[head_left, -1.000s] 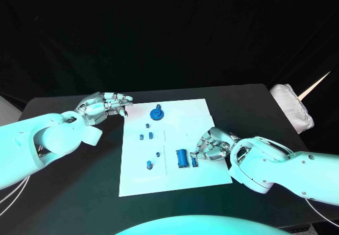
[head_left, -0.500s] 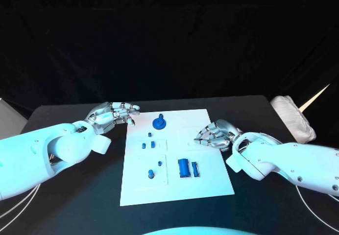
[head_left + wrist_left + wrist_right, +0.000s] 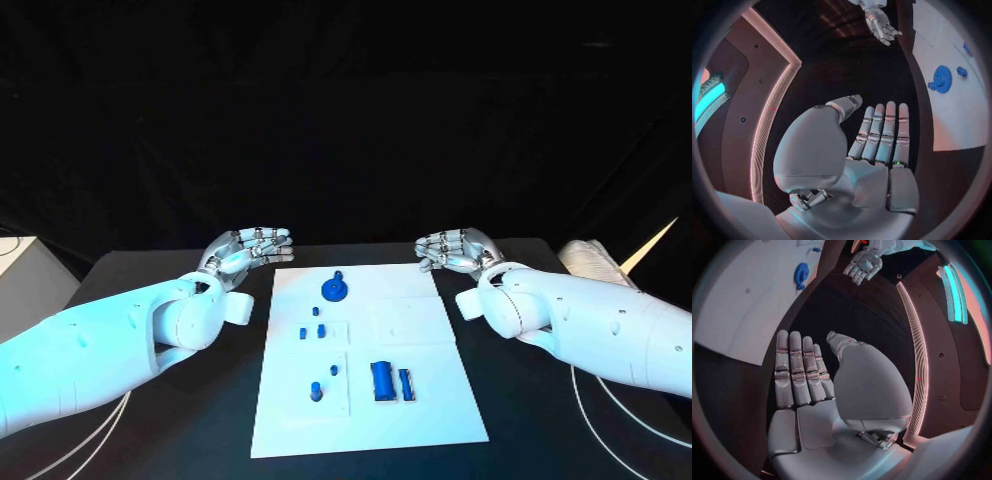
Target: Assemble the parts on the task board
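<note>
The white task board lies in the middle of the black table. A round blue part sits near its far edge, with several small blue parts below it. A blue block and a slim blue piece lie near its front. My left hand hovers off the far left corner, my right hand off the far right corner. Both hold nothing. The left wrist view shows my left hand flat with straight fingers, the board and round part beside it. My right hand is equally flat.
A white cloth bundle lies at the table's right edge. A pale object stands off the left edge. White cables hang below the right arm. Each wrist view shows the other hand across the board.
The camera has shifted. My right hand has left the blue block's side and gone to the board's far right corner. Both hands' fingers have straightened out.
</note>
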You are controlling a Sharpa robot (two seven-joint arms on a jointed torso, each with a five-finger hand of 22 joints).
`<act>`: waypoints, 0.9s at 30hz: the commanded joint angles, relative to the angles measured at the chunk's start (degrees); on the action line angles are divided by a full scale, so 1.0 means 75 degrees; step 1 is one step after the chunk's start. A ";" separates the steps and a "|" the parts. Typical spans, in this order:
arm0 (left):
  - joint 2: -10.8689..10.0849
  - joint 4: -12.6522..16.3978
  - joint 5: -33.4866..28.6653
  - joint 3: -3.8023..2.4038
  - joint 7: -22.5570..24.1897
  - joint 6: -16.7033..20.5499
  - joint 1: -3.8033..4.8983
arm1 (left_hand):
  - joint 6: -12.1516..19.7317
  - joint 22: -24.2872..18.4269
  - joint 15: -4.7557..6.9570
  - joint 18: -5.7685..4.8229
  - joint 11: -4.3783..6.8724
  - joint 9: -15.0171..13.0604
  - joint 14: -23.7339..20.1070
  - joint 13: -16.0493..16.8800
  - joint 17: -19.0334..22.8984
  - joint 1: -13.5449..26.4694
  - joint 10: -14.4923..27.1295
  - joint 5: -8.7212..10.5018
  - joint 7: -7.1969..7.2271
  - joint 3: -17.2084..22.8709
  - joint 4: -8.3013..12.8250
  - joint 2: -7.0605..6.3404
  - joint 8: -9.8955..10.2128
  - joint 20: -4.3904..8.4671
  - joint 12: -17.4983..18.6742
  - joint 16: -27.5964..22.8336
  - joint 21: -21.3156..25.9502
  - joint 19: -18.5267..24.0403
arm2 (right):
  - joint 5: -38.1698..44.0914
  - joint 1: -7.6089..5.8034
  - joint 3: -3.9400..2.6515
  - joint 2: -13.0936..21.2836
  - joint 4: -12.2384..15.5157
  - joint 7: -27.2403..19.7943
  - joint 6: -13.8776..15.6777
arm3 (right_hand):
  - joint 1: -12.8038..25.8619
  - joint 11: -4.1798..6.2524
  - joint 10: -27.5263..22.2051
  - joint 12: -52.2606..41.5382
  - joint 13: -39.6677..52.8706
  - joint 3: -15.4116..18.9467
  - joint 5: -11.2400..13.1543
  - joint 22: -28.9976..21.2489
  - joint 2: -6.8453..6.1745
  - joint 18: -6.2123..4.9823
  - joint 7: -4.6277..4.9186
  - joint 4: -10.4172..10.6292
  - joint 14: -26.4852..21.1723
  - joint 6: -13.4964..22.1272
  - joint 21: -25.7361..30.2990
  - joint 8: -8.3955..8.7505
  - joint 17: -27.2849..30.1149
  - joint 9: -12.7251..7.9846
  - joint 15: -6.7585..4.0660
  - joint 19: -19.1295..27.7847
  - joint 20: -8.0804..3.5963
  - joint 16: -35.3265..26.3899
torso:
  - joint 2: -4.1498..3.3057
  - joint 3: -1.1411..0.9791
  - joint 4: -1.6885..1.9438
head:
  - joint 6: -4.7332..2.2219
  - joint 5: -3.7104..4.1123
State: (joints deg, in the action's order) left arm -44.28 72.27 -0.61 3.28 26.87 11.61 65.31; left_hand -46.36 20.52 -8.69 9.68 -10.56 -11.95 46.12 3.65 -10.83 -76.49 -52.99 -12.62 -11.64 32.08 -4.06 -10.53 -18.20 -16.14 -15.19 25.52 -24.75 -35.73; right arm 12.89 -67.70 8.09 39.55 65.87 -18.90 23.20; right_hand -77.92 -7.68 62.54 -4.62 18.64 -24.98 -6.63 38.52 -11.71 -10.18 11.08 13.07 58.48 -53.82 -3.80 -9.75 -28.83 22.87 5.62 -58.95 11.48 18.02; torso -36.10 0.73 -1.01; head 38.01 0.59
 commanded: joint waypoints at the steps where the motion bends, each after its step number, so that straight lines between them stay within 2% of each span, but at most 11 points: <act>1: 0.0018 -0.0028 -0.0009 -0.0001 0.0017 0.0011 -0.0003 | 0.6182 -0.2735 0.1158 -0.1291 0.1408 0.1593 -0.6149 -0.0486 0.1444 0.3060 0.7065 0.1683 0.1553 -0.4277 0.0542 0.1404 0.2426 0.2152 0.2026 -0.3403 0.3299 0.4764 | -0.0031 0.0001 -0.0001 -0.0013 -0.0020 -0.0033 -0.0015 | 0.3117 0.1024 -0.2528 0.0616 -0.2485 0.3331 0.0884 -0.5135 0.1561 0.1357 -0.1477 -0.1742 -0.2369 0.7176 0.0506 0.1300 0.3844 -0.3050 -0.0749 0.2399 -0.1531 -0.2403 | 0.0009 -0.0005 0.0003 | -0.0024 -0.0005; 2: 0.0018 -0.0025 -0.0008 -0.0001 0.0017 0.0017 -0.0004 | 0.6182 -0.2735 0.1158 -0.1291 0.1408 0.1593 -0.6149 -0.0486 0.1444 0.3087 0.7065 0.1683 0.1553 -0.4277 0.0542 0.1404 0.2426 0.2152 0.2026 -0.3403 0.3299 0.4764 | -0.0034 0.0003 -0.0003 -0.0011 -0.0014 -0.0035 -0.0010 | 0.3158 0.1024 -0.2583 0.0616 -0.2485 0.3331 0.0884 -0.5135 0.1561 0.1357 -0.1477 -0.1742 -0.2438 0.7176 0.0506 0.1300 0.3844 -0.3050 -0.0749 0.2470 -0.1531 -0.2403 | 0.0012 -0.0005 0.0004 | -0.0026 -0.0006; 3: 0.0018 -0.0012 -0.0008 -0.0004 0.0019 0.0040 -0.0008 | 0.6182 -0.2735 0.1158 -0.1291 0.1408 0.1593 -0.6149 -0.0486 0.1444 0.3288 0.7065 0.1683 0.1553 -0.4277 0.0542 0.1404 0.2426 0.2152 0.2026 -0.3403 0.3299 0.4764 | -0.0046 0.0010 -0.0011 -0.0006 0.0009 -0.0046 0.0010 | 0.3367 0.1024 -0.2757 0.0616 -0.2485 0.3331 0.0884 -0.5135 0.1561 0.1357 -0.1477 -0.1742 -0.7798 0.7176 0.0506 0.1300 0.3844 -0.3050 -0.0749 0.7860 -0.1531 -0.2403 | 0.0024 -0.0007 0.0006 | -0.0034 -0.0007; 4: 0.0017 0.0010 -0.0007 -0.0008 0.0023 0.0081 -0.0014 | 0.6182 -0.2735 0.1158 -0.1291 0.1408 0.1593 -0.6149 -0.0486 0.1444 0.3522 0.7065 0.1683 0.1553 -0.4277 0.0542 0.1404 0.2426 0.2152 0.2026 -0.3403 0.3299 0.4764 | -0.0067 0.0023 -0.0025 0.0003 0.0050 -0.0063 0.0046 | 0.3628 0.1024 -0.2952 0.0616 -0.2485 0.3331 0.0884 -0.5135 0.1561 0.1357 -0.1477 -0.1742 -0.7798 0.7176 0.0506 0.1300 0.3844 -0.3050 -0.0749 0.7860 -0.1531 -0.2403 | 0.0044 -0.0010 0.0010 | -0.0049 -0.0009; 5: 0.0016 0.0040 -0.0006 -0.0013 0.0028 0.0135 -0.0023 | 0.6182 -0.2735 0.1158 -0.1291 0.1408 0.1593 -0.6149 -0.0486 0.1444 0.3764 0.7065 0.1683 0.1553 -0.4277 0.0542 0.1404 0.2426 0.2152 0.2026 -0.3403 0.3299 0.4764 | -0.0096 0.0040 -0.0043 0.0014 0.0104 -0.0087 0.0092 | 0.3875 0.1024 -0.8339 0.0616 -0.2485 0.3331 0.0884 -0.5135 0.1561 0.1357 -0.1477 -0.1742 -0.7798 0.7176 0.0506 0.1300 0.3844 -0.3050 -0.0749 0.7860 -0.1531 -0.2403 | 0.0071 -0.0013 0.0016 | -0.0068 -0.0012; 9: 0.0009 0.0275 0.0003 -0.0056 0.0064 0.0560 -0.0090 | 0.6182 -0.2735 0.1158 -0.1291 0.1408 0.1593 -0.6149 -0.0486 0.1444 0.4811 0.7065 0.1683 0.1553 -0.4277 0.0542 0.1404 0.2426 0.2152 0.2026 -0.3403 0.3299 0.4764 | -0.0318 0.0172 -0.0185 0.0106 0.0529 -0.0274 0.0461 | 0.4930 0.1024 -0.8339 0.0616 -0.2485 0.3331 0.0884 -0.5135 0.1561 0.1357 -0.1477 -0.1742 -0.7798 0.7176 0.0506 0.1300 0.3844 -0.3050 -0.0749 0.7860 -0.1531 -0.2403 | 0.0284 -0.0044 0.0059 | -0.0219 -0.0037; 10: 0.0007 0.0352 0.0006 -0.0070 0.0076 0.0700 -0.0112 | 0.6182 -0.2735 0.1158 -0.1291 0.1408 0.1593 -0.6149 -0.0486 0.1444 1.0198 0.7065 0.1683 0.1553 -0.4277 0.0542 0.1404 0.2426 0.2152 0.2026 -0.3403 0.3299 0.4764 | -0.0391 0.0216 -0.0232 0.0136 0.0670 -0.0336 0.0584 | 1.0389 0.1024 -0.8339 0.0616 -0.2485 0.3331 0.0884 -0.5135 0.1561 0.1357 -0.1477 -0.1742 -0.7798 0.7176 0.0506 0.1300 0.3844 -0.3050 -0.0749 0.7860 -0.1531 -0.2403 | 0.0354 -0.0054 0.0073 | -0.0269 -0.0045; 14: -0.0005 0.0740 0.0021 -0.0141 0.0137 0.1403 -0.0223 | 0.6182 -0.2735 0.1158 -0.1291 0.1408 0.1593 -0.6149 -0.0486 0.1444 1.0198 0.7065 0.1683 0.1553 -0.4277 0.0542 0.1404 0.2426 0.2152 0.2026 -0.3403 0.3299 0.4764 | -0.0758 0.0434 -0.0466 0.0288 0.1373 -0.0644 0.1193 | 1.0389 0.1024 -0.8339 0.0616 -0.2485 0.3331 0.0884 -0.5135 0.1561 0.1357 -0.1477 -0.1742 -0.7798 0.7176 0.0506 0.1300 0.3844 -0.3050 -0.0749 0.7860 -0.1531 -0.2403 | 0.0564 -0.0084 0.0115 | -0.0419 -0.0069; 16: -0.0015 0.1048 0.0032 -0.0198 0.0185 0.1960 -0.0311 | 0.6182 -0.2735 0.1158 -0.1291 0.1408 0.1593 -0.6149 -0.0486 0.1444 1.0198 0.7065 0.1683 0.1553 -0.4277 0.0542 0.1404 0.2426 0.2152 0.2026 -0.3403 0.3299 0.4764 | -0.1033 0.0598 -0.0641 0.0402 0.1899 -0.0875 0.1650 | 1.0389 0.1024 -0.8339 0.0616 -0.2485 0.3331 0.0884 -0.5135 0.1561 0.1357 -0.1477 -0.1742 -0.7798 0.7176 0.0506 0.1300 0.3844 -0.3050 -0.0749 0.7860 -0.1531 -0.2403 | 0.0633 -0.0094 0.0130 | -0.0468 -0.0077; 21: -0.0034 0.1686 0.0056 -0.0314 0.0284 0.3116 -0.0494 | 0.6182 -0.2735 0.1158 -0.1291 0.1408 0.1593 -0.6149 -0.0486 0.1444 1.0198 0.7065 0.1683 0.1553 -0.4277 0.0542 0.1404 0.2426 0.2152 0.2026 -0.3403 0.3299 0.4764 | -0.1463 0.0854 -0.0916 0.0579 0.2722 -0.1237 0.2364 | 1.0389 0.1024 -0.8339 0.0616 -0.2485 0.3331 0.0884 -0.5135 0.1561 0.1357 -0.1477 -0.1742 -0.7798 0.7176 0.0506 0.1300 0.3844 -0.3050 -0.0749 0.7860 -0.1531 -0.2403 | 0.0655 -0.0097 0.0134 | -0.0484 -0.0079; 27: -0.0050 0.2202 0.0076 -0.0409 0.0365 0.4051 -0.0642 | 0.6182 -0.2735 0.1158 -0.1291 0.1408 0.1593 -0.6149 -0.0486 0.1444 1.0198 0.7065 0.1683 0.1553 -0.4277 0.0542 0.1404 0.2426 0.2152 0.2026 -0.3403 0.3299 0.4764 | -0.1710 0.1001 -0.1073 0.0682 0.3196 -0.1445 0.2775 | 1.0389 0.1024 -0.8339 0.0616 -0.2485 0.3331 0.0884 -0.5135 0.1561 0.1357 -0.1477 -0.1742 -0.7798 0.7176 0.0506 0.1300 0.3844 -0.3050 -0.0749 0.7860 -0.1531 -0.2403 | 0.0655 -0.0097 0.0134 | -0.0484 -0.0079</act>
State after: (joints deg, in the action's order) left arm -44.65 88.18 -0.65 0.32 27.90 34.71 60.58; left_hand -0.94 0.26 -0.16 1.18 -0.20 -0.19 0.95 0.10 -0.19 -3.02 -1.02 -0.41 -0.19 0.64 -0.08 -0.12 -0.41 -0.20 -0.38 0.58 -0.60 -0.81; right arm 2.63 -60.29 0.12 44.57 89.43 -26.30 39.99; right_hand -3.13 -0.19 1.50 -0.41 0.23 -0.64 -0.30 0.48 -0.15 -1.23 0.16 0.25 1.11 -1.04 -0.28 -0.42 -0.37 0.31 0.00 -1.06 0.03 0.37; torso -31.31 0.01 -0.03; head 34.39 0.01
